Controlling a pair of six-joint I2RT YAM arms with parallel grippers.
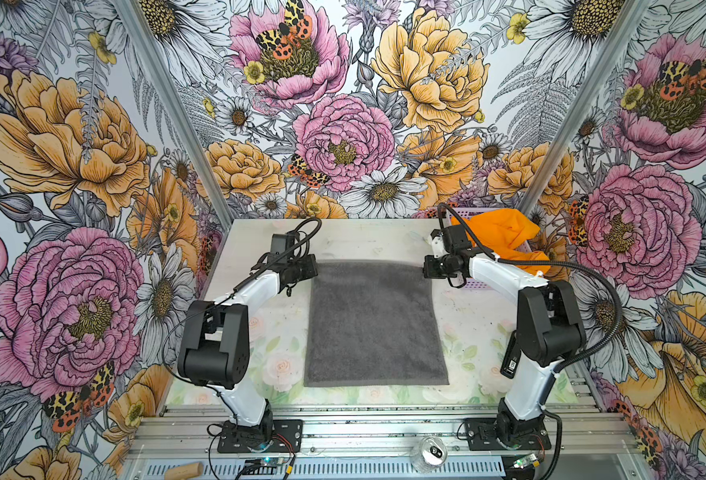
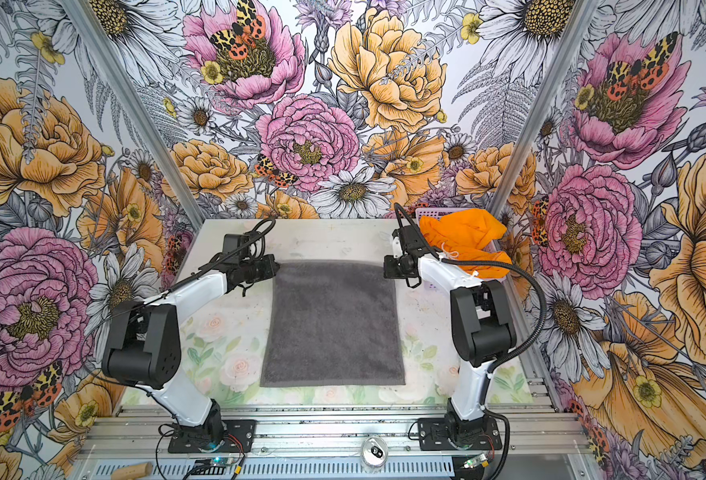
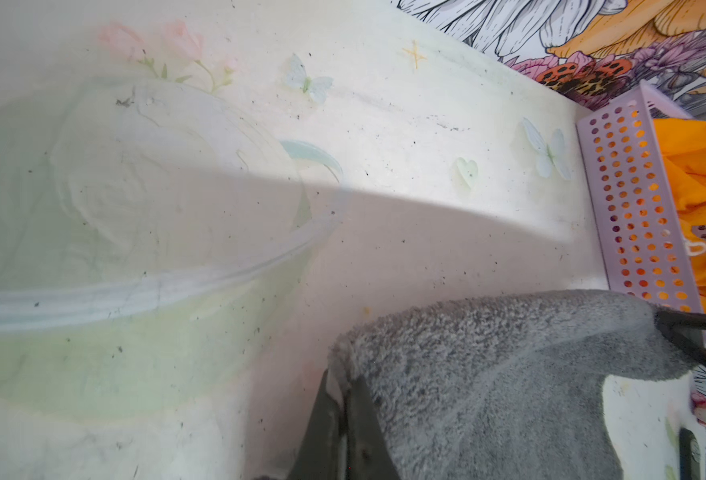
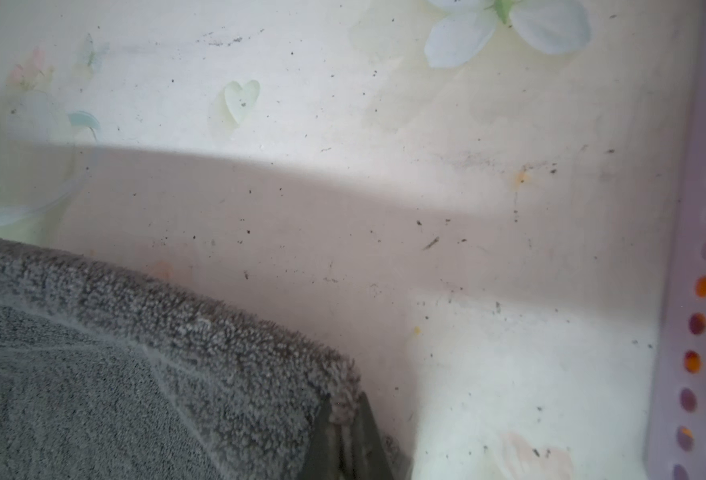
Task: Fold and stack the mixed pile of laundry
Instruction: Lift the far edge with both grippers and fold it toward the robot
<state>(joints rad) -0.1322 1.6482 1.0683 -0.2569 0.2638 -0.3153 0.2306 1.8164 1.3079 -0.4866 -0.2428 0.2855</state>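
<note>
Towel (image 1: 374,324) spread flat on the table (image 1: 276,332), and both claws are at its far corners! Left claw (image 1: 316,267) is clenched on the far-left corner; in the left wrist view the grey pile sits pinched between its fingers (image 3: 368,424). Right claw (image 1: 425,268) is clamped on the far-right corner, same story in the right wrist view. Far edge runs straight from claw to claw, and the rest of the towel stretches from them back toward the arm bases. Shorts (image 1: 503,232) sit heaped in the basket (image 3: 630,195), just behind and outboard of the right claw, well apart from the left.
</note>
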